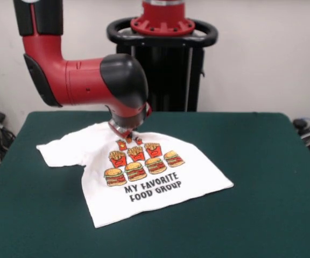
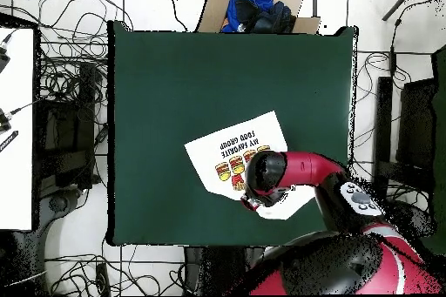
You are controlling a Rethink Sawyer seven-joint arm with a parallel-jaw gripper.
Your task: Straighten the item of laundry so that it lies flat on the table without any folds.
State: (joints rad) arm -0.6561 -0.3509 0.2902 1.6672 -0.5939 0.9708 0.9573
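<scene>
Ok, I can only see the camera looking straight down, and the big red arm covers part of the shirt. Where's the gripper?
Observer: In the front view the gripper is down at the neck end of the T-shirt, just above the printed fries.
Operator: Is a sleeve hidden there too?
Observer: Yes. One sleeve lies spread out on the table, sticking out sideways near the gripper.
Operator: Is the shirt flat up there?
Observer: Not quite. The cloth looks a little bunched up toward the gripper, while the part with the words lies smooth.
</scene>
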